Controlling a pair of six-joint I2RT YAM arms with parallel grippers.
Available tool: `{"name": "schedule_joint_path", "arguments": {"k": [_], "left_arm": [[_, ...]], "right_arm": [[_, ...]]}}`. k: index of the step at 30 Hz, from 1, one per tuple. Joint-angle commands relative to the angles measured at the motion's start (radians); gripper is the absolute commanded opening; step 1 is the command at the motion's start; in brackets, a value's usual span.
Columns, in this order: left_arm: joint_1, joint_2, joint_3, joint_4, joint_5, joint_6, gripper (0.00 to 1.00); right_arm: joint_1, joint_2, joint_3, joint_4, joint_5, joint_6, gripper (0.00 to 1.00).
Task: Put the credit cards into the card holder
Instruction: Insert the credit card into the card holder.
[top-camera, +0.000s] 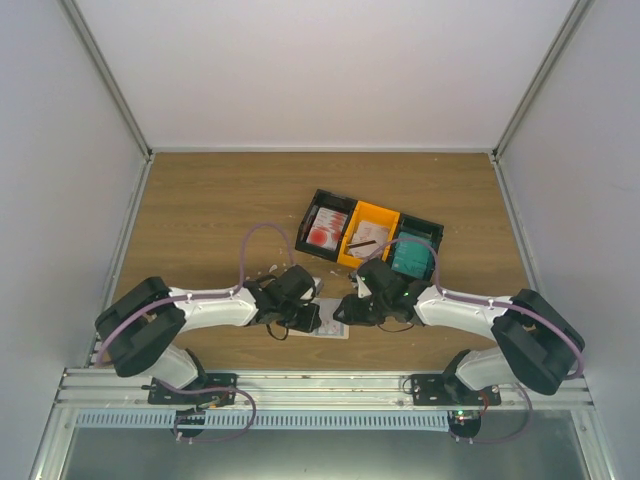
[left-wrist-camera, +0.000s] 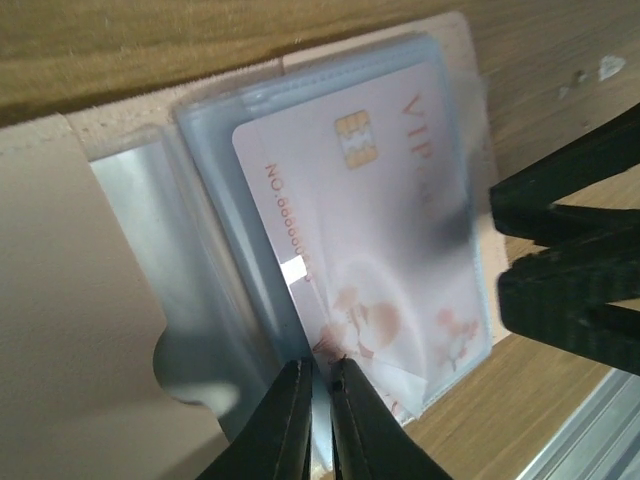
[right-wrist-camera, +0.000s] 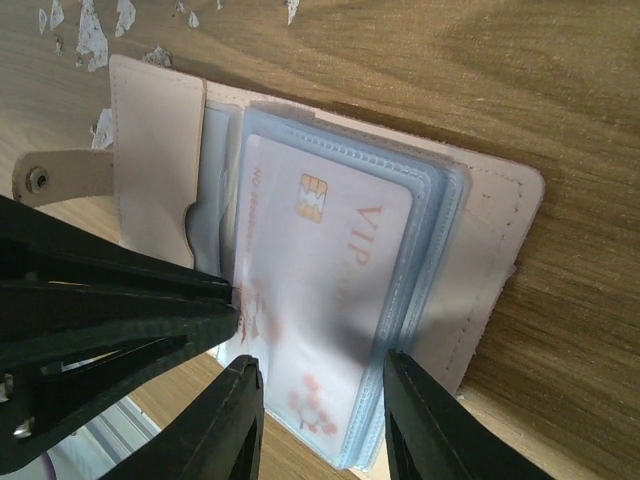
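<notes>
The card holder (top-camera: 330, 326) lies open on the tabletop at the middle of its near edge, snap tab (right-wrist-camera: 60, 176) out to one side. One credit card, pale with a gold chip and "VIP" lettering (right-wrist-camera: 335, 270), sits inside the top clear sleeve (left-wrist-camera: 215, 230) of the holder. It looks nearly home, though its lower end is blurred and I cannot tell whether it is fully seated.

The left gripper (left-wrist-camera: 320, 368) has its fingers almost together on the sleeve's edge and seems to pinch it. The right gripper (right-wrist-camera: 322, 362) stands with its fingers apart over the card's end, holding nothing that I can see.

Farther in, toward the middle of the tabletop, stand three bins in a row. The left black bin (top-camera: 312, 212) holds a white card with a red mark (top-camera: 322, 235), the orange bin (top-camera: 374, 208) something pale, and the right black bin (top-camera: 436, 226) a teal card (top-camera: 408, 262).

So I judge one card about done and at least two yet to fetch. White scraps (right-wrist-camera: 95, 30) lie just beyond the holder.
</notes>
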Motion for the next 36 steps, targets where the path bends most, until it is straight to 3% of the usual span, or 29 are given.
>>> {"name": "schedule_joint_path", "arguments": {"k": [1,15,29,36], "left_arm": [[0.005,0.045,-0.01,0.065,0.031,0.006,0.1],[0.005,0.112,-0.011,-0.033,-0.073,-0.014,0.0],[0.008,0.153,-0.009,-0.068,-0.101,-0.035,0.0],[0.008,0.151,-0.006,-0.061,-0.097,-0.035,0.0]], "right_arm": [[-0.008,-0.011,-0.014,0.012,-0.003,-0.003,0.34],[-0.009,-0.005,-0.019,0.003,-0.001,0.013,0.31],[-0.008,-0.003,-0.01,-0.027,0.028,0.017,0.3],[-0.008,-0.011,-0.014,0.045,-0.033,0.003,0.25]]}}
